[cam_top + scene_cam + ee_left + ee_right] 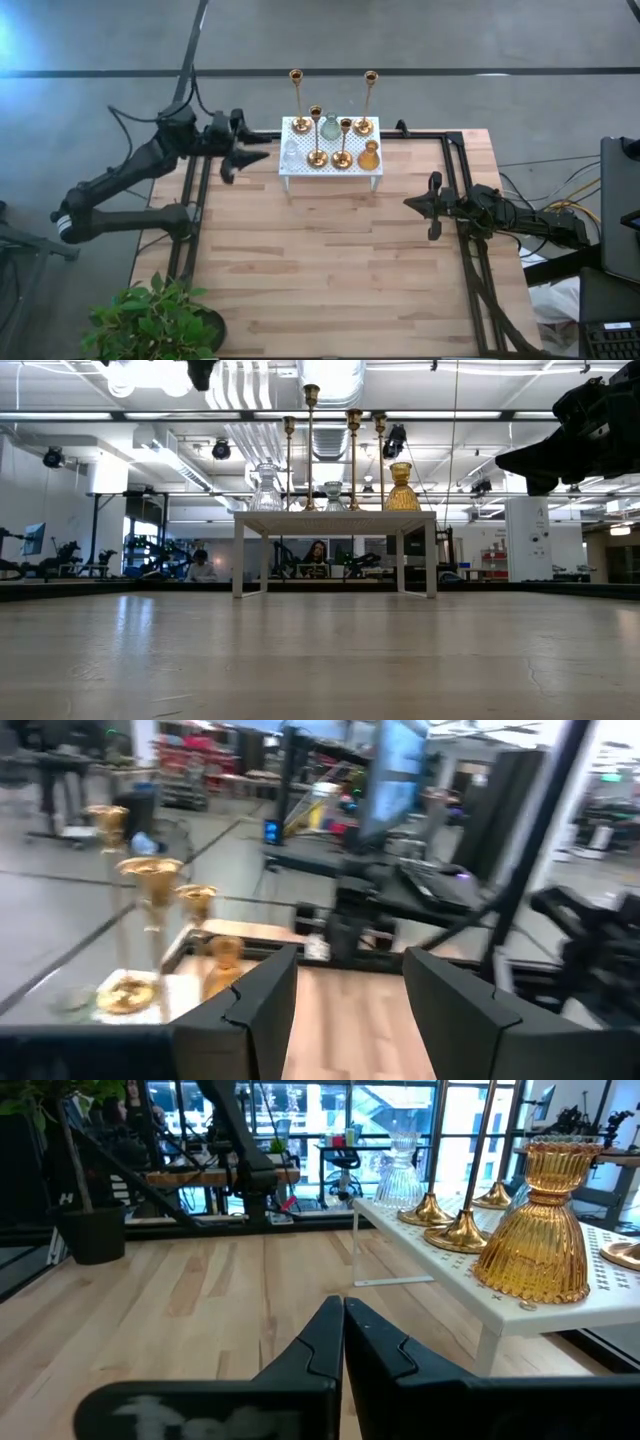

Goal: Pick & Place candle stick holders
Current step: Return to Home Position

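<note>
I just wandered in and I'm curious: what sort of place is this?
Probably a robotics lab or research workshop. Exposed ducts run overhead, a person sits among workstations behind, and two robot arms, left gripper and right gripper, hang over a wooden table.

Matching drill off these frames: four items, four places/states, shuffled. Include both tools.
Items:
1. left tool
2. right tool
3. amber glass holder
4. potted plant

Places/states:
A. fingers shut, over the right side of the table
B. standing on the right end of the white rack
C. fingers open, beside the rack's left end
D. at the table's left edge, far from the rack

Pairs: 1-C, 2-A, 3-B, 4-D
</note>
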`<state>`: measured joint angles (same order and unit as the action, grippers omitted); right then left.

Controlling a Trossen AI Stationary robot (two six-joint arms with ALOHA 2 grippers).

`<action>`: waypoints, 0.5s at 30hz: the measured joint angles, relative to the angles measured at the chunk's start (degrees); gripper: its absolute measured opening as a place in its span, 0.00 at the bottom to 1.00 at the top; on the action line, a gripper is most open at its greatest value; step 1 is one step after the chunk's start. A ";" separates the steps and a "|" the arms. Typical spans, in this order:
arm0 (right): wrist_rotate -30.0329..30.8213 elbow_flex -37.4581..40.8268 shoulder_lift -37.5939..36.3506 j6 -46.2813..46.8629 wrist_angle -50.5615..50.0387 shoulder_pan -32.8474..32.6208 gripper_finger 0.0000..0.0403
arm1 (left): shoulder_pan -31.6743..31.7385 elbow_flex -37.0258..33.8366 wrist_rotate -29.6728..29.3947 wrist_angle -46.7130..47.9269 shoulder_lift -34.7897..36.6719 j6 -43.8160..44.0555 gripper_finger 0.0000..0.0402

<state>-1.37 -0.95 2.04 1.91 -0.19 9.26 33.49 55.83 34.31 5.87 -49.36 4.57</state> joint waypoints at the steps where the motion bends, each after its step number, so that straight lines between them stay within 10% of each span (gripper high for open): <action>1: 0.00 0.00 0.00 0.00 -0.01 -0.01 0.02 | -0.66 -0.62 0.24 0.17 1.11 0.00 0.47; 15: 0.00 0.00 0.03 0.00 -0.02 0.00 0.02 | -19.50 -33.26 -13.51 -27.39 22.82 -7.70 0.47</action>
<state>-1.37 -0.95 2.07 1.91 -0.21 9.27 13.99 22.56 20.79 -21.52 -26.53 -3.13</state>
